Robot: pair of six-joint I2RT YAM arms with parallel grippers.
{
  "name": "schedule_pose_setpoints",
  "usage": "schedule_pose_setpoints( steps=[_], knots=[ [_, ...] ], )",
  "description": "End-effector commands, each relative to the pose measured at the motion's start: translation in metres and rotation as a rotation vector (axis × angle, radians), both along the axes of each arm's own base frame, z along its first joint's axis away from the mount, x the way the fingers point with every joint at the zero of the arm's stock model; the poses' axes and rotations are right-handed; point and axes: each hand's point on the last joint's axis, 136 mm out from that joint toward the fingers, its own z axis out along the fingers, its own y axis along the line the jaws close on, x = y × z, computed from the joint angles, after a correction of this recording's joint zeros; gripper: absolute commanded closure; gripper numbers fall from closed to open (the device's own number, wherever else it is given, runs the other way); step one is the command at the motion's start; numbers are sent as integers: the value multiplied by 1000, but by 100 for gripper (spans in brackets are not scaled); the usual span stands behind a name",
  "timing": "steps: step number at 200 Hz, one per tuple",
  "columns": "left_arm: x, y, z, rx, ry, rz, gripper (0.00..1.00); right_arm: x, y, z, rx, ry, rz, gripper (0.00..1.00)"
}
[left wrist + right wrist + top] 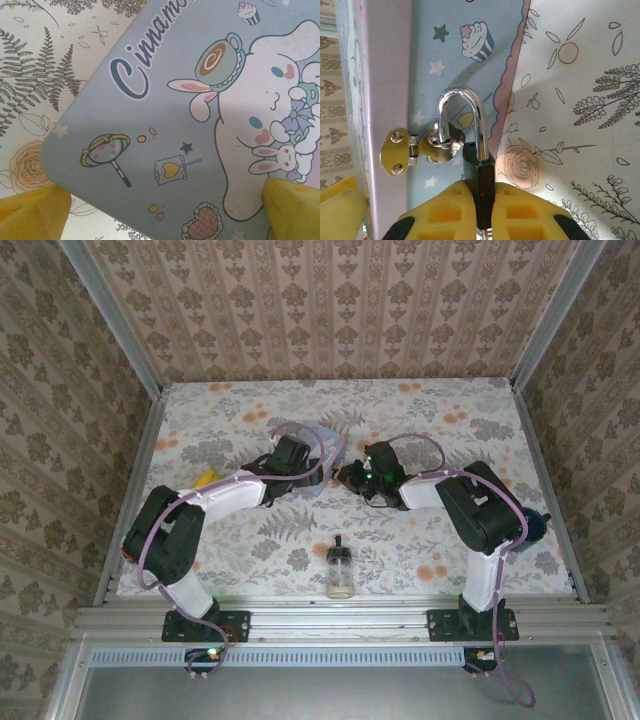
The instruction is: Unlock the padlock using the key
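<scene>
Yellow-padded right gripper (pixel 485 200) clamps the padlock (pixel 484 177); left gripper (pixel 162 207) gapes wide over tin (pixel 165 120).

The left tool (pixel 305 466) and right tool (pixel 352 476) are flanking a pale blue rectangular tin (pixel 330 443) mid-tabletop (pixel 450 420); a small clear glass bottle with a black cap (pixel 340 570) is standing upright nearer the arm bases.

The padlock (pixel 484 175) is tiny, with a dark body and a shiny silver loop. The loop goes through the little metal ring on the blue tin (pixel 445 70). The right gripper (pixel 485 205) pinches the dark body, just beside the tin.
</scene>
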Motion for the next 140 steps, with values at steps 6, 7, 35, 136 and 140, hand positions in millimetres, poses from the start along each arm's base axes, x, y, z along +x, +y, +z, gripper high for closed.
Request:
schedule_pose_setpoints(
  steps=[6,7,35,136,140],
  knots=[
    [-26,17,-26,73,110,-14,3,20,-10,28,6,-104,-50,100],
    [-26,17,-26,73,110,-14,3,20,-10,28,6,-104,-49,100],
    [-27,17,-26,70,112,-12,3,23,-12,31,10,-110,-59,100],
    [-27,16,-30,59,122,-7,4,40,-11,29,114,-97,-167,100],
    [-27,16,-30,59,122,-8,4,40,-12,29,113,-97,-170,100]
  ],
)
